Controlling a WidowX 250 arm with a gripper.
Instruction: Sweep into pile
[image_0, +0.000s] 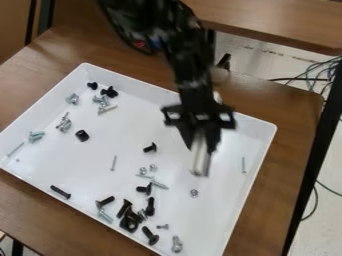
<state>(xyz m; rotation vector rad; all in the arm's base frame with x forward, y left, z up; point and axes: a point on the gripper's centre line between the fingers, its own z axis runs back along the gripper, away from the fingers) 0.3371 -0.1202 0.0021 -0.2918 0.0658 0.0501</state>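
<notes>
We've got the claw (201, 143) clenched on a pale upright strip (200, 166), prob. our sweeper: held w/ its lower end down so it can push small stuff the fingers can't easily pick. Loose hardware's spread over the white tray (127, 125): a black screw (151, 148) just left of the claw, a nut (194, 193) below it in view, a thin nail (243, 165) to its right, the thickest dark cluster (129, 220) well below-left, prob. the best pile spot. Raised rim should keep bits off the table (294, 110). Room-wise, we've open floor left of the claw; far rim's near behind it, so approx. straight strokes toward the cluster, w/o bumping edges.
</notes>
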